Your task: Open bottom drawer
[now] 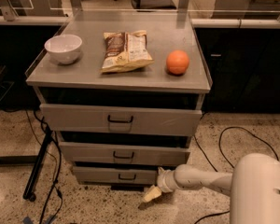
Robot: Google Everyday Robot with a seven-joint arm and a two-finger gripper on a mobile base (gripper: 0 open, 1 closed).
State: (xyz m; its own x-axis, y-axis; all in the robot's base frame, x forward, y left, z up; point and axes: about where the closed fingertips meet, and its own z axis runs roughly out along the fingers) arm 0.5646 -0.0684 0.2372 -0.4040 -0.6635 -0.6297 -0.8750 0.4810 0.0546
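The gripper (151, 193) sits just beside the bottom drawer (113, 175), apparently holding nothing, its jaws fully open.

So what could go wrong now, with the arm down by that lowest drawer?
1. The tool sits near the floor, right of and below the bottom drawer, not on its small handle. It might miss the handle or scrape the front.
2. A cable loops across the floor beside the arm and could snag.
3. If the cabinet jolts, the orange on top might roll off.
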